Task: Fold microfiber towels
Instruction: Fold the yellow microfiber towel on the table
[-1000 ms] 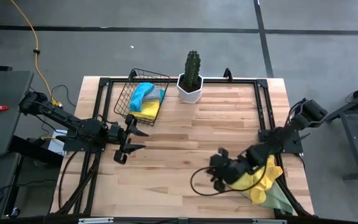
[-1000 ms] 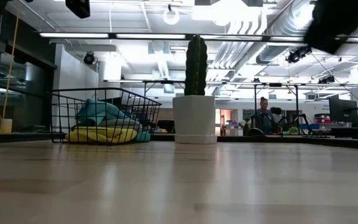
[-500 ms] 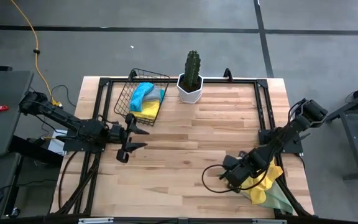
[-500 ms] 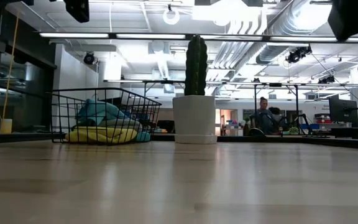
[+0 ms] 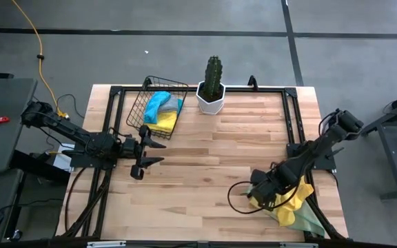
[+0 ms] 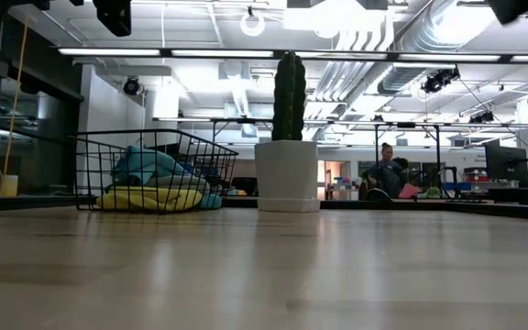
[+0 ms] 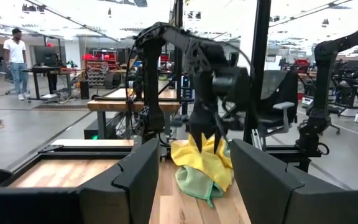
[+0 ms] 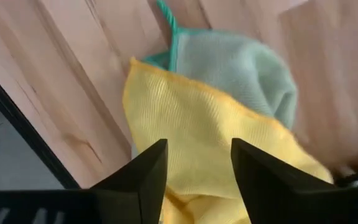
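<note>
Risk: right gripper (image 5: 259,198), jaws spread over the yellow towel (image 5: 289,198) at the tabletop's (image 5: 205,172) front right corner, could drag the green towel (image 5: 310,220) along too.

The worktop (image 5: 212,158) is pale wood in narrow planks, smooth with a soft sheen. The yellow towel (image 8: 197,149) is soft cloth with a fine ribbed weave, and the pale green towel (image 8: 247,68) looks fuzzy and matt. The basket (image 6: 154,151) is thin dark wire. The white pot (image 6: 287,174) is smooth and matt.
</note>
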